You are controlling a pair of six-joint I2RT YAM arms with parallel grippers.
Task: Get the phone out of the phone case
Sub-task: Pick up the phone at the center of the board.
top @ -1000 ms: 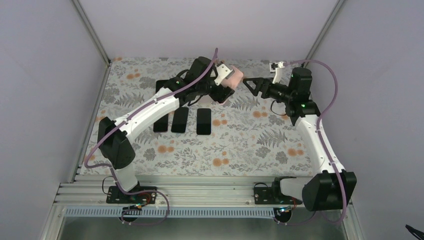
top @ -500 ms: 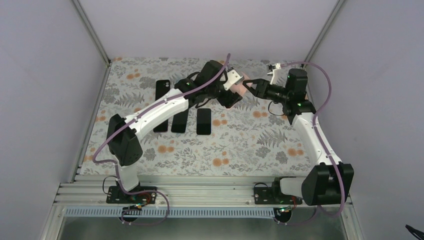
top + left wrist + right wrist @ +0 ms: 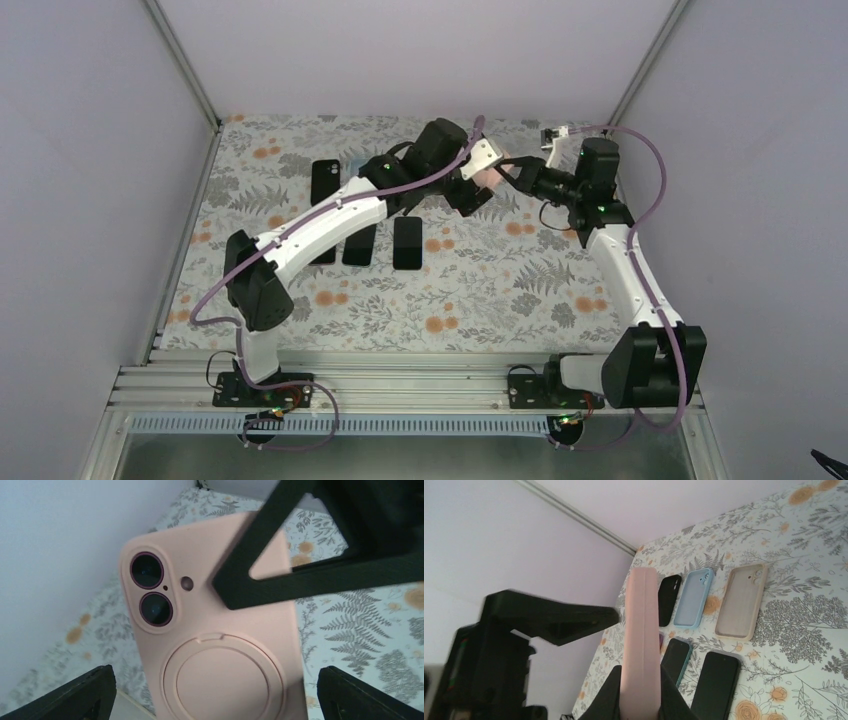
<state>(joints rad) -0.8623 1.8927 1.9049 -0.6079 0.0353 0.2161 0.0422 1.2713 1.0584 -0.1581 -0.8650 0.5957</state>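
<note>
Your right gripper point(image 3: 640, 700) is clamped on the pale pink silicone phone case point(image 3: 220, 625); your left gripper point(image 3: 215, 692) stands wide apart, so draw it clear without brushing.

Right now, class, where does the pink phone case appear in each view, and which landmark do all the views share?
Top external: pink phone case upper centre, slightly right of middle.
Left wrist: fills the centre, camera lenses showing.
Right wrist: edge-on strip, bottom centre.
Shared landmark: the floral table cover.
</note>
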